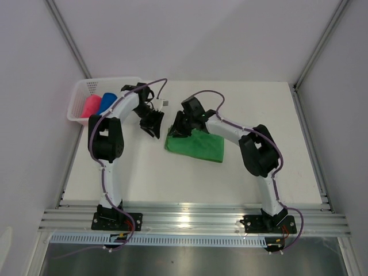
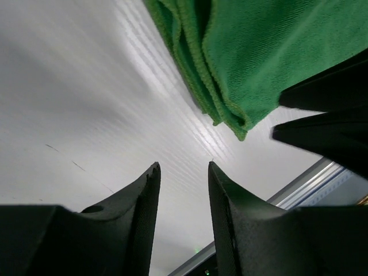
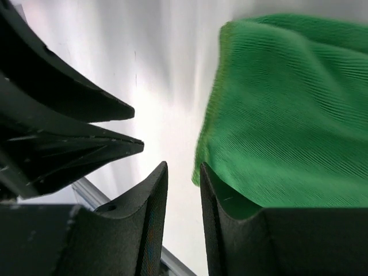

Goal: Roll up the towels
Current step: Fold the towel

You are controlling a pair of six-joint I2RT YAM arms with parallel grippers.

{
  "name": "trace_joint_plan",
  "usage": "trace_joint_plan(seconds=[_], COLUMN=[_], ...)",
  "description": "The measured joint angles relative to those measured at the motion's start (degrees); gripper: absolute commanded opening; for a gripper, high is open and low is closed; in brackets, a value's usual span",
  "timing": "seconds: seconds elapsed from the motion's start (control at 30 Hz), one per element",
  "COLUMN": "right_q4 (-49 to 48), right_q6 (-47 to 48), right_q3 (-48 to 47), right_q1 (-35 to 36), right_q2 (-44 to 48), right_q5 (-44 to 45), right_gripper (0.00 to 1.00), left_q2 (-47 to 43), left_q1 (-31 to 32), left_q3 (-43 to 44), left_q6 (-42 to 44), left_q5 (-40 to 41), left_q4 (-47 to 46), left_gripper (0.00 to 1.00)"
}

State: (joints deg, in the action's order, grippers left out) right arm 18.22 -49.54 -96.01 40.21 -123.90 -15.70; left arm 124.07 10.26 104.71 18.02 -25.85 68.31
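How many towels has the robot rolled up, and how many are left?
Two look done: the pink towel and the blue towel sit as rolls in the white basket. In hand: the green towel lies folded flat on the table, both arms' jaws parted beside its edge, gripping nothing. Left: rolling that green one.

Two towels [image 1: 91, 106] lie in the basket [image 1: 77, 106] at the table's [image 1: 259, 115] far-left corner; the third towel [image 1: 198, 146] lies mid-table.
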Motion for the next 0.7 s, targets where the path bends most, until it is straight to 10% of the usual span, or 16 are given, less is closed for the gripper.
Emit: trace_joint_plan(seconds=[0.7], right_q4=[13.4], right_q6=[35.2], right_q3=[15.0], right_q1=[-28.1], right_q2=[10.0], right_q5=[1.0], right_gripper=[0.33], left_q2=[1.3], left_q1=[9.7], left_q3=[-0.8], left_q6=[-3.2], left_q5=[3.3], left_q4=[-1.1], left_gripper=[0.49])
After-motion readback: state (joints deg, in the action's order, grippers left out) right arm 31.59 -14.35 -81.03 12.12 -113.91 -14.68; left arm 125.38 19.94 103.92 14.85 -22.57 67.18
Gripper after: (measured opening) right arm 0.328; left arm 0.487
